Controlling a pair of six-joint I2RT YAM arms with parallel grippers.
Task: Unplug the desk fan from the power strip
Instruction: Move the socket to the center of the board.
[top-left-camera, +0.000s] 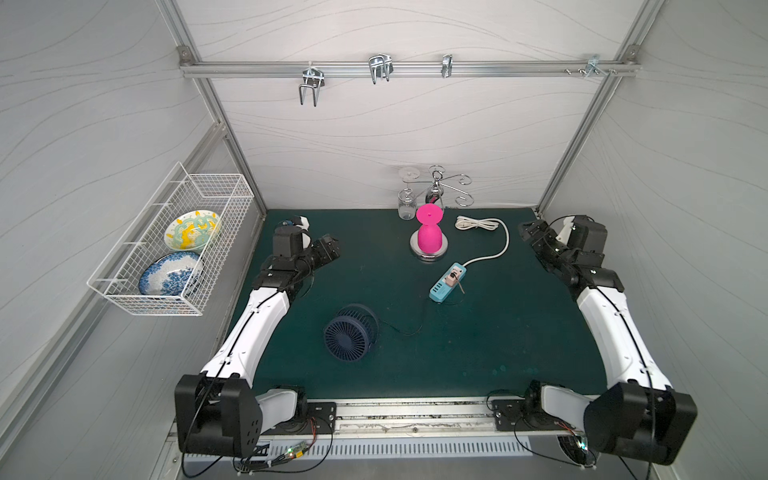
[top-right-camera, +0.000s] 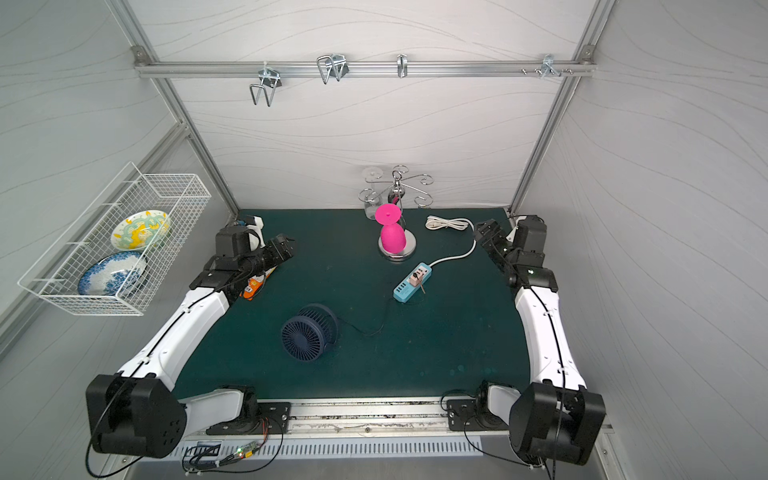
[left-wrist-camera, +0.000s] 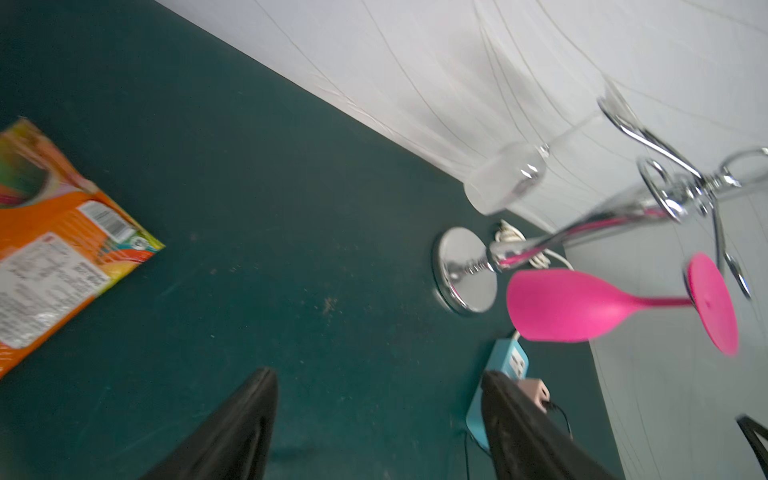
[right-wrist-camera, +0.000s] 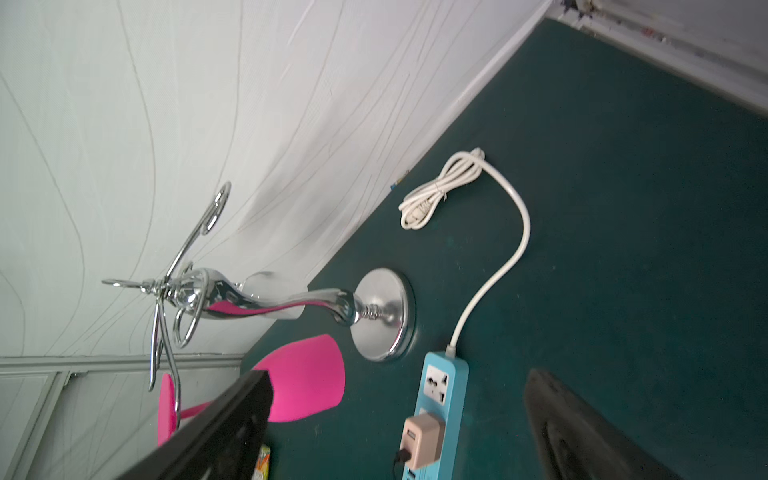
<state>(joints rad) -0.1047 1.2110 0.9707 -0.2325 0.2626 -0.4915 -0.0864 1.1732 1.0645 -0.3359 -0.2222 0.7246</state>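
Seeing the desk fan (top-left-camera: 351, 334) at about 8 o'clock from the middle of the green mat, propped on its stand with the grille tilted up. Seeing the power strip (top-left-camera: 440, 293) at about 2 o'clock from that middle, lying flat, with the pink cube plug (top-left-camera: 450, 282) seated in its socket face and the thin black cable (top-left-camera: 409, 333) running from there toward the fan. Judging the plug as not yet pulled.

Finding both claws well apart from the strip: the left gripper (left-wrist-camera: 378, 376) at 10 o'clock, spread with nothing between the fingers; the right gripper (right-wrist-camera: 399, 376) at 2 o'clock near the mat edge, spread wide and empty too.

Judging the step in hand as the approach to the plug. For doing it well:
- pinching the cube on its flat sides, never on the cable;
- pressing down the free end of the strip, at 7 o'clock of the plug, with the other claw, the light strip probably lifting otherwise;
- pulling straight off the socket face, without rocking;
- minding the chrome stand (top-left-camera: 444, 248) with the pink goblet (top-left-camera: 429, 237) at 11 o'clock of the strip, near enough for knocking.
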